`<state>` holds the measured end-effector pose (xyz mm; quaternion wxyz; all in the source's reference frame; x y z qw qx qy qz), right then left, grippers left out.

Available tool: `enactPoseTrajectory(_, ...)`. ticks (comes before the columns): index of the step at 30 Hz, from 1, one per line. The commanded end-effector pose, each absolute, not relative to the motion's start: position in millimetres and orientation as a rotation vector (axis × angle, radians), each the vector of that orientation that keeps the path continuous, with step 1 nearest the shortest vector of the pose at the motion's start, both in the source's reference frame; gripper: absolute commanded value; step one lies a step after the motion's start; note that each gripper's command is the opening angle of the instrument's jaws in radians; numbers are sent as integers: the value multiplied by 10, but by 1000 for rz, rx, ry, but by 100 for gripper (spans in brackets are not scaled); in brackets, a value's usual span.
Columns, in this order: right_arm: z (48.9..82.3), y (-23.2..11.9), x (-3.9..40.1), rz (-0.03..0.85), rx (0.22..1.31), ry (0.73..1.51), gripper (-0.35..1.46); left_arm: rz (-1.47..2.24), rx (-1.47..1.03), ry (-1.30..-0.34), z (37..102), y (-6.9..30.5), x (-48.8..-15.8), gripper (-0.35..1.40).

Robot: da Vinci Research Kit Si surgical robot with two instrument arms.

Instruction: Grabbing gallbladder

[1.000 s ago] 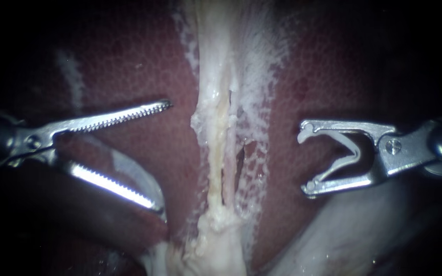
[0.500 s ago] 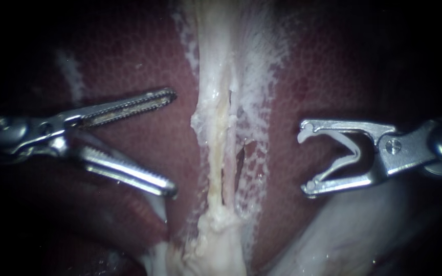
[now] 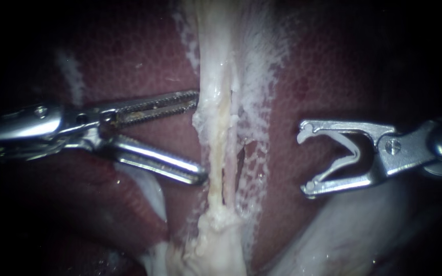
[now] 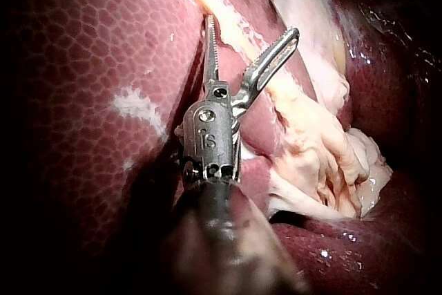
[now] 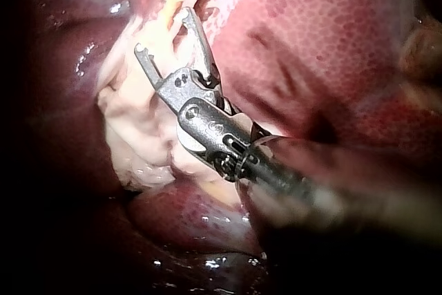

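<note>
Left instrument [image 3: 199,138], 9 o'clock: jaws spread, tips at edge of pale strand [image 3: 215,76], probably lining up bite. Right instrument [image 3: 305,160], 3 o'clock: jaws released, parked clear.

Endoscope looks close and square onto the liver [image 3: 144,66], the pale band [image 3: 216,128] running up mid-view; left instrument [image 3: 199,138] and right instrument [image 3: 305,161] enter from opposite sides. Each wrist camera peers along its own shaft from behind, near the tissue; all three share the band.

Left instrument [image 3: 199,137] and right instrument [image 3: 305,161], each spread wide, tips facing inward.
</note>
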<state>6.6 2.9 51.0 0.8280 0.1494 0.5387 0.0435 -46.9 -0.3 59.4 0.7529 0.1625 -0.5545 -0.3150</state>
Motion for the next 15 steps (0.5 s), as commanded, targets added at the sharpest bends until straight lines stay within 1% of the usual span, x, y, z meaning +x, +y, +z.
enactPoseTrajectory(1, 510, 29, 66, 92, 317, 1144, 60, -691, 354, -1207, 595, -4, -470, 79)
enactPoseTrajectory(7, 510, 29, 66, 93, 317, 1144, 60, -711, 374, -1184, 602, -6, -471, 67)
enactPoseTrajectory(10, 510, 29, 66, 93, 317, 1144, 60, -715, 378, -1181, 604, -5, -470, 56)
enactPoseTrajectory(12, 510, 29, 66, 93, 317, 1144, 60, -724, 386, -1177, 604, -4, -469, 31)
enactPoseTrajectory(14, 510, 29, 66, 93, 317, 1144, 60, -722, 389, -1165, 605, -4, -468, 14)
enactPoseTrajectory(15, 510, 29, 66, 93, 317, 1144, 60, -720, 390, -1159, 606, -3, -467, 9)
